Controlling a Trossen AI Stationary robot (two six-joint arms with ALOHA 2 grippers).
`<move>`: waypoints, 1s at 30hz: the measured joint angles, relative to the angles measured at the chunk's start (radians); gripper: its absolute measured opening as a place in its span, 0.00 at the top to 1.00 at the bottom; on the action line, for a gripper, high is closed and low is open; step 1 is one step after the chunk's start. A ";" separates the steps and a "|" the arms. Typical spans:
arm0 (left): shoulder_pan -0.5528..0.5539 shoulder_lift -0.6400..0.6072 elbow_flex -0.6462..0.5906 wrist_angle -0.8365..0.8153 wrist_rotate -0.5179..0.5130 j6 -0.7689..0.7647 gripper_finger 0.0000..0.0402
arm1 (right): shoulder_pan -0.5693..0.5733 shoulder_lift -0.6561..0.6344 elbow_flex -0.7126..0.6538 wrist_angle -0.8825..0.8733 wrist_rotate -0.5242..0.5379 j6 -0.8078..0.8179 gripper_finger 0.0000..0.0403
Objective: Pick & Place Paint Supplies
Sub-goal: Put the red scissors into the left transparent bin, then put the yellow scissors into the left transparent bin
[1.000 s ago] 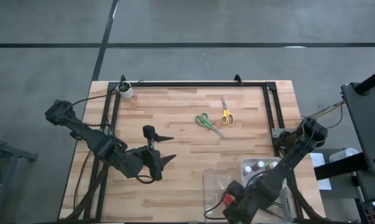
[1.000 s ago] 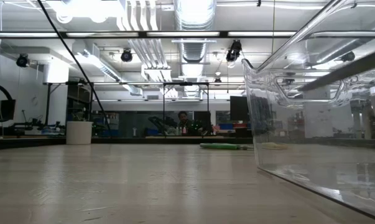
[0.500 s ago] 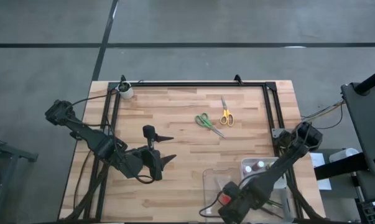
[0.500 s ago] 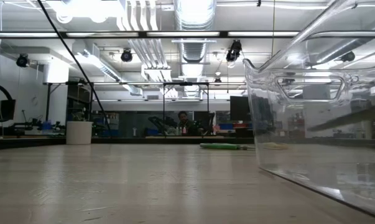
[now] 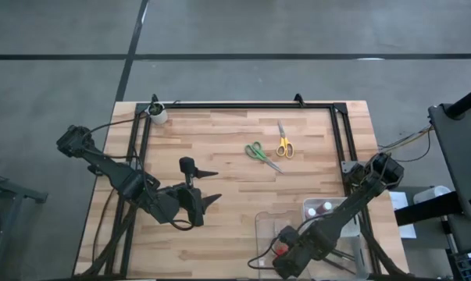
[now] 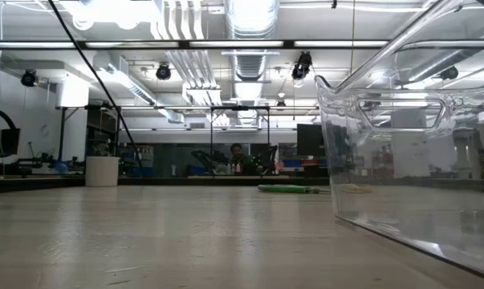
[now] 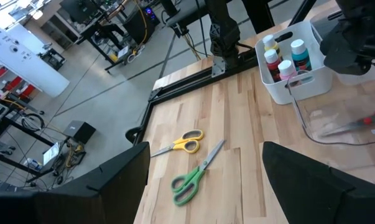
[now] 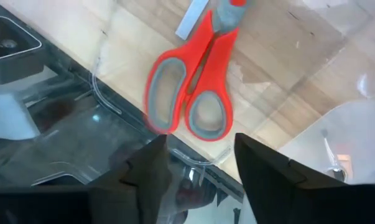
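My right gripper (image 8: 199, 140) hangs open over the clear tray (image 5: 265, 222) at the table's near right, pointing steeply down. The red-handled scissors (image 8: 196, 93) lie flat on the tray floor just ahead of its fingertips, with nothing between the fingers. My left gripper (image 5: 213, 187) waits open above the table's left middle. The green scissors (image 5: 262, 154) and the yellow scissors (image 5: 283, 143) lie flat on the wood farther back. Several paint bottles (image 7: 285, 53) stand in a white bin (image 5: 322, 209) beside the tray.
A small white cup (image 5: 158, 115) stands at the far left corner. A black frame (image 5: 243, 104) runs along the table's far and side edges. Bare wood (image 5: 219, 148) lies between the arms. The room beyond the table (image 6: 225, 152) shows in the low view.
My right gripper has sunk lower over the clear tray and drifted a little toward the table's left. The left arm has kept still.
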 joint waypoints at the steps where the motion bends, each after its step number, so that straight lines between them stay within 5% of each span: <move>1: 0.000 0.000 0.000 0.000 0.000 0.000 0.22 | 0.000 0.000 0.000 0.000 0.000 -0.002 0.53; 13: 0.000 0.000 0.000 0.000 0.000 0.003 0.22 | 0.000 -0.037 0.013 -0.051 0.042 -0.075 0.48; 30: 0.000 0.000 0.000 0.000 0.000 0.003 0.22 | -0.048 -0.303 0.086 -0.468 0.523 -0.272 0.48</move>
